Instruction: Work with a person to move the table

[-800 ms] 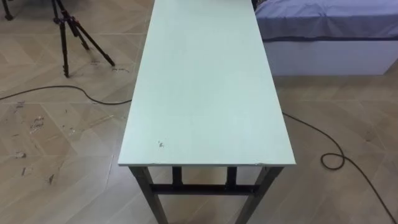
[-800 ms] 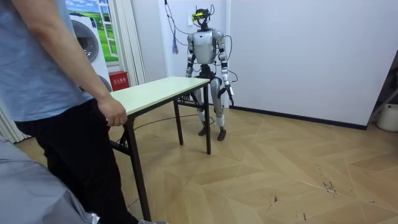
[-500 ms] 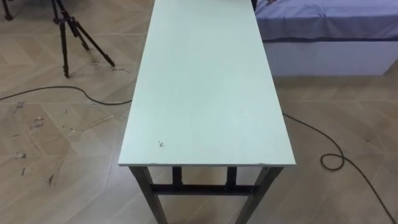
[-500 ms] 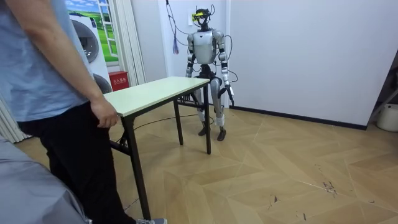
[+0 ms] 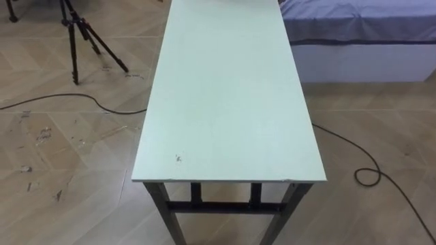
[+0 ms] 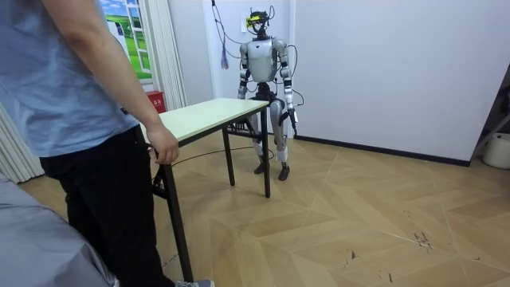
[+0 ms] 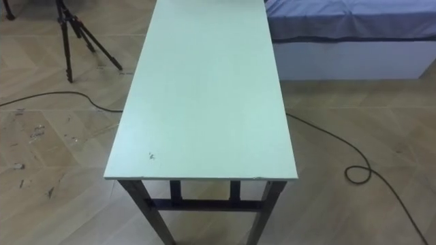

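Pale green, smooth and rectangular, the counter stood on dark metal legs, running toward 12 o'clock from the robot over a scuffed herringbone wood floor. A person's hand curled over its far corner. The robot's left hand hung at its side; I couldn't tell how its fingers were set.

Looked like a lived-in home room: bed at 1 o'clock, tripod at 11 o'clock, herringbone wood floor.
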`<state>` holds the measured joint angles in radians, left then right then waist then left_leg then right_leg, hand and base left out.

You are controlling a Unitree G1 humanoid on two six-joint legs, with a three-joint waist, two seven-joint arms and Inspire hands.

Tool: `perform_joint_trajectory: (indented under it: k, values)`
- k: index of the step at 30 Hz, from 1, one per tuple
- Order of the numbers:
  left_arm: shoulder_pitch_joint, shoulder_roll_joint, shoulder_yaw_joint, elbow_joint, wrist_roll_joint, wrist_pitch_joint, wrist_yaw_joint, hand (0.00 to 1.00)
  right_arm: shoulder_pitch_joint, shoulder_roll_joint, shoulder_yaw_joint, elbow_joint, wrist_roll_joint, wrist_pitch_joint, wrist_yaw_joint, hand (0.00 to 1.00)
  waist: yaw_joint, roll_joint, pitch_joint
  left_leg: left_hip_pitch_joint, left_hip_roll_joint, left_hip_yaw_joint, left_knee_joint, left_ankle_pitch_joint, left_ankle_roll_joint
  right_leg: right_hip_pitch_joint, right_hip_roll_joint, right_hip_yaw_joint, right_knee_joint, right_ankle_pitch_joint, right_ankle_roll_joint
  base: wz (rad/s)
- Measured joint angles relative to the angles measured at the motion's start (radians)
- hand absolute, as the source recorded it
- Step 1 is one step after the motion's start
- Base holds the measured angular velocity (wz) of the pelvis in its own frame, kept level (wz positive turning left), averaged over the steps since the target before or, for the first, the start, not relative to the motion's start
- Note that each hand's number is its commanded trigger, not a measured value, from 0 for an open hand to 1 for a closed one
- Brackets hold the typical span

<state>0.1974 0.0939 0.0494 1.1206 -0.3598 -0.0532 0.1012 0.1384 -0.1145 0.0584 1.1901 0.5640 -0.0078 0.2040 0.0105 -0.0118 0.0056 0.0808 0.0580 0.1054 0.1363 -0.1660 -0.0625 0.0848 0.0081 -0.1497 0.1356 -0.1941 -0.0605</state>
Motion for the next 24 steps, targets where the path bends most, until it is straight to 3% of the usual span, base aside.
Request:
perform_joint_trajectory:
  k: [4,9,15,20,24]
  values:
    - [-0.008,0.01,-0.016,-0.02,-0.009,0.003,-0.078,0.0,0.003,-0.005,0.0,-0.098,0.0,0.0,0.043,0.0,-0.006,0.005,-0.0005,-0.019,-0.002,0.0,0.018,-0.004,0.006,-0.005,-0.005,-0.015,0.0,0.0,0.001,0.08]
    - [-0.008,0.011,-0.054,-0.096,-0.109,0.005,-0.167,0.0,0.012,-0.009,0.01,-0.212,0.063,-0.002,0.097,0.0,-0.002,0.005,-0.0014,-0.023,-0.003,0.003,0.017,-0.004,0.006,-0.008,-0.006,-0.019,0.0,-0.001,0.002,0.03]
    - [0.037,0.02,-0.154,-0.315,-0.204,0.021,-0.273,0.0,0.123,-0.012,0.059,-0.465,0.147,0.009,0.163,0.0,-0.004,0.006,-0.0033,-0.033,-0.002,0.001,0.017,-0.004,0.006,-0.012,-0.007,-0.031,0.009,-0.001,0.002,0.03]
    - [0.076,0.032,-0.258,-0.543,-0.429,0.035,-0.338,0.0,0.179,-0.016,0.125,-0.677,0.317,0.026,0.217,0.0,-0.008,0.014,0.0017,-0.024,0.0,0.001,0.016,-0.008,0.007,-0.014,-0.007,-0.03,0.025,-0.001,0.003,-0.03]
    - [0.111,0.046,-0.303,-0.742,-0.575,0.05,-0.386,0.0,0.201,-0.029,0.15,-0.805,0.372,0.051,0.243,0.0,-0.009,0.024,0.0085,-0.026,-0.003,0.001,0.018,-0.015,0.013,-0.021,-0.012,-0.03,0.033,-0.005,0.01,0.01]
